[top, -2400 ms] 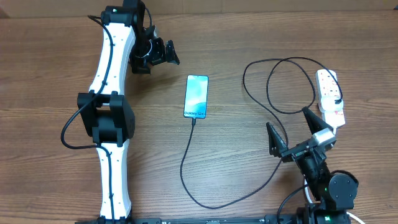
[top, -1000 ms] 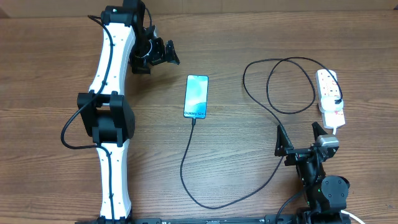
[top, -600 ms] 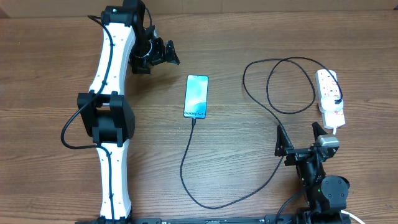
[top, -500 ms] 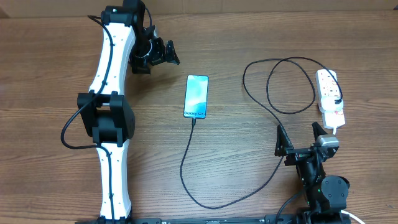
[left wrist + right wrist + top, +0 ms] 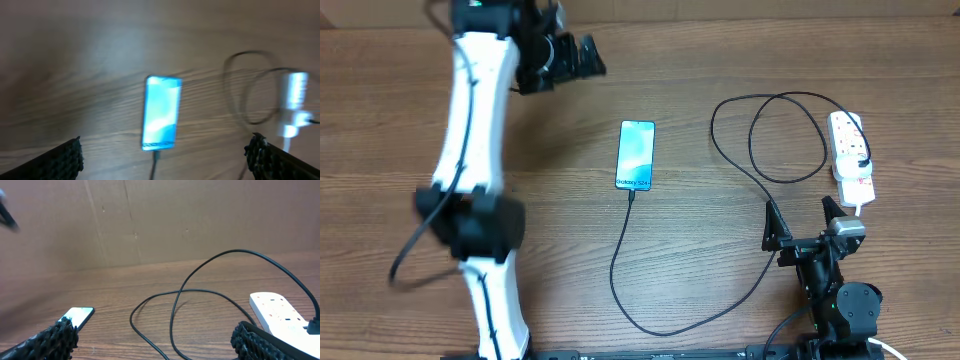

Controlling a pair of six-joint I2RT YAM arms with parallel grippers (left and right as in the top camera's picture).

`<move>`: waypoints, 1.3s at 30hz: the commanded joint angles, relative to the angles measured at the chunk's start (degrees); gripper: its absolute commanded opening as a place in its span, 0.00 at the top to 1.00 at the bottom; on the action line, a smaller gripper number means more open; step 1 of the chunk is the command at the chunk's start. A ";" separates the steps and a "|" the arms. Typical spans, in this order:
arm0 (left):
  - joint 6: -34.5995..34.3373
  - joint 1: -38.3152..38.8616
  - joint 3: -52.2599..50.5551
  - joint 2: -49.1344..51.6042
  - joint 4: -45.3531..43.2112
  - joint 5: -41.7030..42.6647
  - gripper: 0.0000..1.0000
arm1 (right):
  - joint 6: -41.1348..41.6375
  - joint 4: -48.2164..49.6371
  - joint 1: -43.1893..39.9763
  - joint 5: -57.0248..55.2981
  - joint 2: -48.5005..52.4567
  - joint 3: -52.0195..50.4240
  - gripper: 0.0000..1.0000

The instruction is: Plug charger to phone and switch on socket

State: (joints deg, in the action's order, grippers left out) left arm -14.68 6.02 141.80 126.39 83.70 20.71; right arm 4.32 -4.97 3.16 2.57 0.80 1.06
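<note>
Left claw (image 5: 565, 60), fingers wide apart, holds nothing; phone (image 5: 635, 155) lies to its right, nearer the robot. Charger (image 5: 614, 268) appears already seated in the phone's near end. Right claw (image 5: 802, 225), also spread and empty, sits just short of socket (image 5: 850, 150); whether that is switched on cannot be told. Two claws, one phone, one charger, one socket.

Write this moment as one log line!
left pincer open | right pincer open | thin black charger cable at cyan-screen phone | white power strip untouched
</note>
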 commanded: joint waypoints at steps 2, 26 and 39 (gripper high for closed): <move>0.33 0.28 0.76 -16.15 0.07 -0.37 0.00 | 0.35 0.31 0.42 -0.42 -0.63 -0.61 0.00; 0.98 0.28 -25.40 -46.71 -6.25 -4.90 0.00 | 0.35 0.31 0.42 -0.39 -0.63 -0.61 0.00; 0.96 0.28 -78.38 -58.86 -48.68 -7.58 0.00 | 0.35 0.31 0.42 -0.39 -0.63 -0.61 0.00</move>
State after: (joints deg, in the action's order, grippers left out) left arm -14.57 6.02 72.75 72.03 41.41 14.22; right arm 4.29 -4.99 3.16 2.57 0.73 1.06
